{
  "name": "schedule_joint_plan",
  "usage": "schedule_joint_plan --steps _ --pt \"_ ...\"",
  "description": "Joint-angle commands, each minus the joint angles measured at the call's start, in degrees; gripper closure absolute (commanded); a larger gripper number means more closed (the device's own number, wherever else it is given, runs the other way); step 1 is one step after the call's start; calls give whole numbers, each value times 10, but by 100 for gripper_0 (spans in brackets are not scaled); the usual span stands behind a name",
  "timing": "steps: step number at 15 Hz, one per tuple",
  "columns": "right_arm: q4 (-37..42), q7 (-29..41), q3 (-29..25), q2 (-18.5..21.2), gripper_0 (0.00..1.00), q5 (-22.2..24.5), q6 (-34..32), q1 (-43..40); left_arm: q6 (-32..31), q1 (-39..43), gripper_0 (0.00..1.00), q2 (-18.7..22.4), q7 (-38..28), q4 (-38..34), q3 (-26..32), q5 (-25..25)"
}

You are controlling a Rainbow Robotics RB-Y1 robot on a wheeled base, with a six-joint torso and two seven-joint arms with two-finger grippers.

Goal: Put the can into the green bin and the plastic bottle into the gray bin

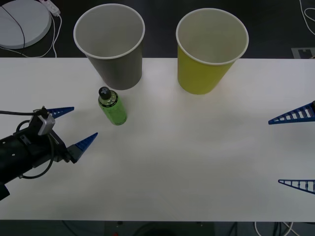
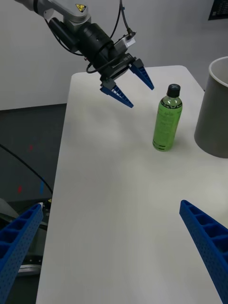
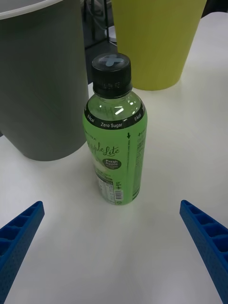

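- The plastic bottle [image 1: 112, 106] stands upright on the white table [image 1: 187, 167], just in front of the gray bin [image 1: 110, 44] and near its base without touching it, as the left wrist view shows; it sits low beside the tall bin, so I judge it must be lifted well above the white rim before it can drop in
- The left gripper [image 1: 75, 128] hovers over the table near the bottle, on the robot's left of it, its blue fingers spread wide and holding nothing; in the left wrist view the bottle is centred between the two fingers [image 3: 19, 232], which suggests the arm is lined up for a side grasp of the bottle's body; the grasp is not yet made
- The right gripper [image 1: 295, 150] waits at the table's right edge, well apart from everything, its fingers also spread and empty; it seems idle while the left arm works
- The green bin [image 1: 210, 49] stands upright beside the gray one, a clear gap between them; both interiors look empty; I see no can on the table
- Nothing lies between the left gripper and the bottle; the gray bin's wall close behind the bottle is the one obstacle, and a finger pushed too far could nudge it
- Beyond the table, a white round object [image 1: 22, 22] and cables lie on the dark floor, out of the way
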State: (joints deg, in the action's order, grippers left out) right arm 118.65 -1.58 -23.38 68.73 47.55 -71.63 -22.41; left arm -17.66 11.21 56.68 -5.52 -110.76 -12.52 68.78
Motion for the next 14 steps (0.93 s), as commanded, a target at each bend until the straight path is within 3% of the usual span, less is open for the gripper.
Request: schedule_joint_plan --steps 1,14 --pt "0 0 0 0 0 0 0 0 1 -16 0 -15 0 12 -9 14" --pt "0 0 0 0 0 0 0 0 2 -73 0 -121 -5 70 -21 75"
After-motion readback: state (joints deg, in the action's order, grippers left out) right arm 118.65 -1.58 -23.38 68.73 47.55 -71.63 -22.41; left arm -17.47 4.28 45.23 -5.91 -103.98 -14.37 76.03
